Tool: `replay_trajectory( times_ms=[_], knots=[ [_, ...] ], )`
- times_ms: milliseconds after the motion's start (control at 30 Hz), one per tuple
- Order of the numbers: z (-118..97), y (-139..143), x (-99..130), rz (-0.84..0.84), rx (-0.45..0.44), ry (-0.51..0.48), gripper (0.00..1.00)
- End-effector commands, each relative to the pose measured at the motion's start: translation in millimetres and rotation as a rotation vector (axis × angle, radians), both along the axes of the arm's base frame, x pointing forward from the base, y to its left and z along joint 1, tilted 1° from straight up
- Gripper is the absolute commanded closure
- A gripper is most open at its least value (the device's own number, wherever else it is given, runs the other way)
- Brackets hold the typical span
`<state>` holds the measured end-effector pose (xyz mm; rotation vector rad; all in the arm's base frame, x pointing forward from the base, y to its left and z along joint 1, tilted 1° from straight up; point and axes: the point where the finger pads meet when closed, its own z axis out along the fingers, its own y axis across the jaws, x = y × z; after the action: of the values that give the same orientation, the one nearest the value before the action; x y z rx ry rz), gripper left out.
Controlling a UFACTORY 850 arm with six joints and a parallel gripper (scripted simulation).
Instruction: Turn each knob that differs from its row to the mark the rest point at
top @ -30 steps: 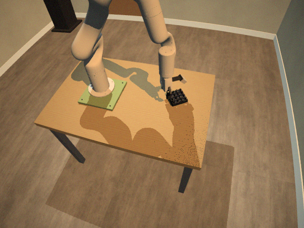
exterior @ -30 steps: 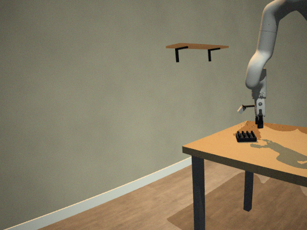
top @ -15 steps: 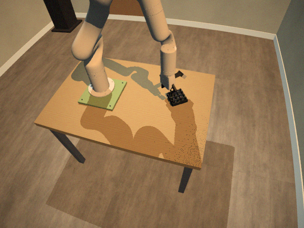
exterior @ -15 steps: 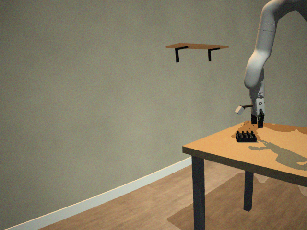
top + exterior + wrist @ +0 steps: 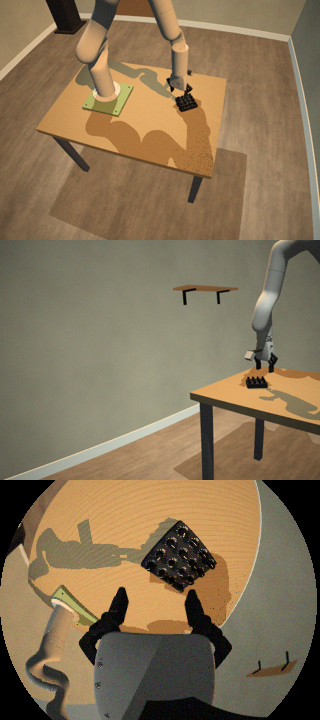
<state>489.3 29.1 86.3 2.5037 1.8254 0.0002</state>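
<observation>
While it hovers, claw (image 5: 179, 90) (image 5: 264, 369) (image 5: 156, 595): wide open, empty
Risk: lowering off-centre, fingers could nudge neighbouring knobs (image 5: 185, 102) (image 5: 256, 380) (image 5: 183, 553)

The printed names and white lines on the knob box (image 5: 186, 102) (image 5: 256, 385) (image 5: 179, 557) are too small to read.
</observation>
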Motion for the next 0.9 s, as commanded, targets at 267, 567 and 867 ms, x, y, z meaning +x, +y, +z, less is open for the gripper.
replay_trajectory(
  times_ms=[267, 567, 867],
  knots=[
    [6.2, 17.4, 8.7, 0.376, 0.016, 0.014, 0.00],
    [10.1, 29.7, 13.6, 0.630, 0.010, 0.020, 0.00],
    [10.7, 31.5, 14.2, 0.666, 0.009, 0.021, 0.81]
  ],
)
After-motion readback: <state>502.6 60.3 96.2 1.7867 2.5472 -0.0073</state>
